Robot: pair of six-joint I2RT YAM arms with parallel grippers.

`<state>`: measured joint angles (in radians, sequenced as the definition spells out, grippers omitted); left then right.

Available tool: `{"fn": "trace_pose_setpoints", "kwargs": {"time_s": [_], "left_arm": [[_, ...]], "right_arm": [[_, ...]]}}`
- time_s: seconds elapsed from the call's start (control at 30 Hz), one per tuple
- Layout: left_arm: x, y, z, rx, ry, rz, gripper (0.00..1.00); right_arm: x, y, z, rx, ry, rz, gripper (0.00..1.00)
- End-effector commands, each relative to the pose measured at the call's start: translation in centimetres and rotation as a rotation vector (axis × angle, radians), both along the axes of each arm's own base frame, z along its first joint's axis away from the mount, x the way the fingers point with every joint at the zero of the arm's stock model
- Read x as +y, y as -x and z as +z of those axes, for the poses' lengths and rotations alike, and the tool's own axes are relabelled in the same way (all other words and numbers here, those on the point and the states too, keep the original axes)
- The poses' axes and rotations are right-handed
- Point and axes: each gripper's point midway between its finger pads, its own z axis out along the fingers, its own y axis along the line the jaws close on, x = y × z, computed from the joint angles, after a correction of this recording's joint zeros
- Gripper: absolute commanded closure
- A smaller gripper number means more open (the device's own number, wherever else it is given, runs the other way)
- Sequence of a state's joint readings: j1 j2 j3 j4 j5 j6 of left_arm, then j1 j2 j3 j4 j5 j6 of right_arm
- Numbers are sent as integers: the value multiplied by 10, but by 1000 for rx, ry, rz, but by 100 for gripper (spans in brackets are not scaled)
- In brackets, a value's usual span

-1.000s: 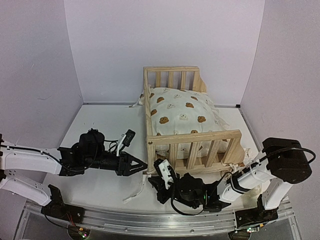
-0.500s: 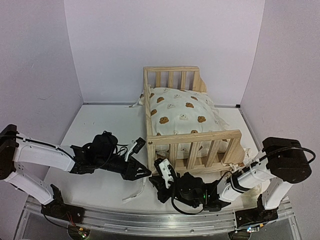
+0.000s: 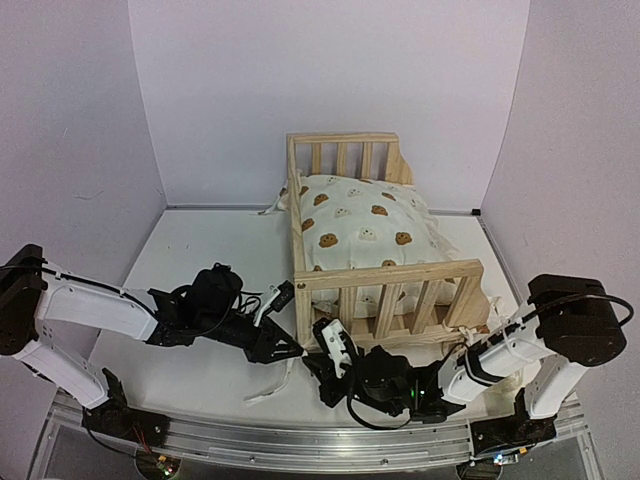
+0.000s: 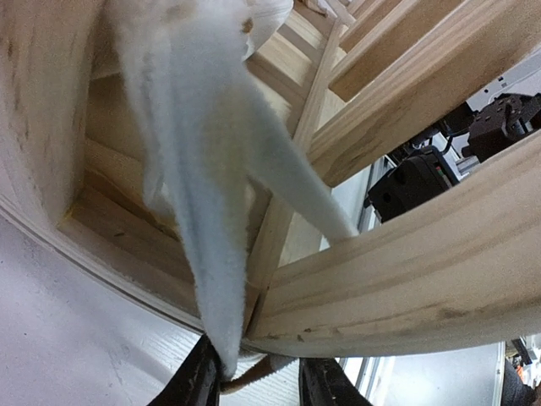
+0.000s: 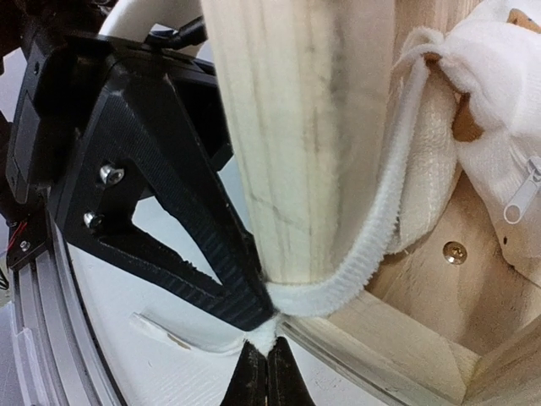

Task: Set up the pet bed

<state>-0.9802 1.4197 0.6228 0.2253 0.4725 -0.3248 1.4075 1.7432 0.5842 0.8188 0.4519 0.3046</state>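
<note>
The pet bed [image 3: 400,273] stood on the white worktop [image 3: 215,245] directly ahead of both tools. Its near corner post [image 5: 296,127] was right at their tips, and the bear-print cushion [image 3: 365,225] lay inside the frame beyond them.

The right tool [image 5: 262,370], low at the foot of that post, had its fingertips pressed together on a white tie [image 5: 376,245]. From the pinch the tie rose just above the tool, curved round the base of the post and ran up and to the right toward the cushion's corner. Just up and left of those tips sat a black finger of the left tool [image 3: 292,351], its point meeting the tie beside the post.

In the left wrist view the left tool's jaws stood partly apart with a narrow gap between them. A fuzzy strip [image 4: 199,211] hung from above into that gap, its end close against the left-hand finger [image 4: 199,385]. It seemed to brush that finger, but the view was too close and blurred to say whether anything was gripped. The bed's lower rail crossed just above and to the right of this tool.

A loose white strip [image 3: 270,385] lay on the worktop just beside the left tool, on the side toward the arm bases.
</note>
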Motion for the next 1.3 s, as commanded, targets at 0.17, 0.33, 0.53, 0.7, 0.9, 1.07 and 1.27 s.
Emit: {"fn": "trace_pose_setpoints", "kwargs": {"time_s": [0.17, 0.33, 0.53, 0.7, 0.9, 1.07, 1.27], "left_arm": [[-4, 6, 11, 0, 4, -55, 79], [0, 10, 19, 5, 3, -64, 91], [3, 18, 44, -2, 68, -81, 100], [8, 22, 55, -3, 95, -80, 100], [9, 26, 53, 12, 86, -103, 100], [10, 33, 51, 31, 81, -136, 100], [9, 34, 40, 61, 42, -143, 100]], "right_arm": [[-3, -4, 28, -9, -92, -20, 100], [1, -3, 28, -13, -89, -11, 100], [14, 1, 30, -23, -86, 34, 100], [26, 7, 38, -45, -112, 90, 100], [16, -13, 53, -101, -150, -37, 100], [16, -19, 59, -162, -140, -68, 100], [20, -15, 73, -227, -197, -32, 100]]}}
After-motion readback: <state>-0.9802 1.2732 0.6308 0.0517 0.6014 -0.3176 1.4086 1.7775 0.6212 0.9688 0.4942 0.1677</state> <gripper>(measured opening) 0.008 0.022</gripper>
